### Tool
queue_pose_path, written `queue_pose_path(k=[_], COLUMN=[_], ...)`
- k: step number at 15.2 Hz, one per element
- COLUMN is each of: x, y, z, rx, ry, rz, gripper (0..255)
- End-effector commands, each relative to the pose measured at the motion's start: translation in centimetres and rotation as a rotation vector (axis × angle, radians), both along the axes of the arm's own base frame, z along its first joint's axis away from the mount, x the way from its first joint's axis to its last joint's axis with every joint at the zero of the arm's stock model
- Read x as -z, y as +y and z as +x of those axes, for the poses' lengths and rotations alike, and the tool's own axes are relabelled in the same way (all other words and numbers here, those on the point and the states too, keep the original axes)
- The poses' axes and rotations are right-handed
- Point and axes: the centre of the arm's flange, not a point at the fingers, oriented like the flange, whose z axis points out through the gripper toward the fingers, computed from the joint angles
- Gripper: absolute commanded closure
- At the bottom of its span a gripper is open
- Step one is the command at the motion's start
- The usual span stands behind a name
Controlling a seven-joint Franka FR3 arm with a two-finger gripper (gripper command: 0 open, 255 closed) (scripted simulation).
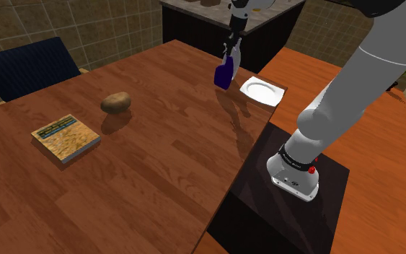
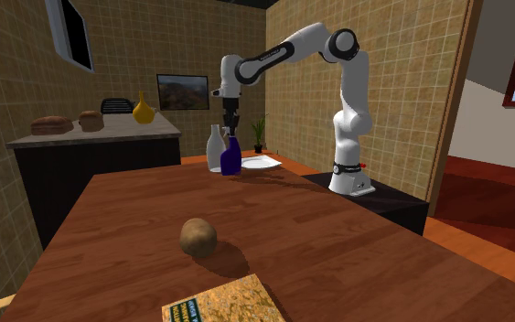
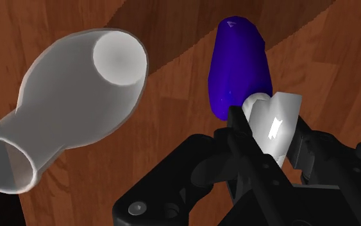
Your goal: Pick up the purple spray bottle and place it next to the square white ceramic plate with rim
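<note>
Tan tiled walls close in around your long wooden table. A dark counter behind it carries two loaves and a yellow vase.

Your gripper hangs at the far end of the table, pointing down. In the wrist view the gripper has its two black fingers closed on the white spray head of the spray bottle, so you are gripping it by the top.

The spray bottle has a deep purple body. In the second exterior view it stands about upright under the hand, with its base at table level. You cannot tell from these views whether the base touches the wood or hangs just clear of it. In the shoulder view the spray bottle looks slightly tilted.

The square white plate lies flat on the table near the bottle, towards the shoulder view's right, with a strip of bare wood between them. In the second exterior view the plate sits just beside the bottle on that view's right.

A clear glass bottle stands just beside the bottle on its other side. The wrist view shows the glass bottle apart from the purple one.

Well away from your hand, a potato and a book lie near each other on the table. A blue chair is beyond that end. The arm's base sits on the dark stand against the table's edge.
</note>
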Motion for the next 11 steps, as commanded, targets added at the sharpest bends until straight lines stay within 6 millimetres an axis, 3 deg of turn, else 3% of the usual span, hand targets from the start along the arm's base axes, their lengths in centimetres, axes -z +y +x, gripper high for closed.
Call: queue_pose_path(k=[1,8,9,11], x=[0.73,0.73,0.73,0.73], y=[0.11,0.1,0.1,0.11], z=[-0.02,-0.01,-0.01,-0.01], rx=[0.0,0.0,0.0,0.0], ry=[-0.001,-0.001,-0.001,-0.001], rz=[0.0,0.0,0.0,0.0], gripper=[255,255,0,0])
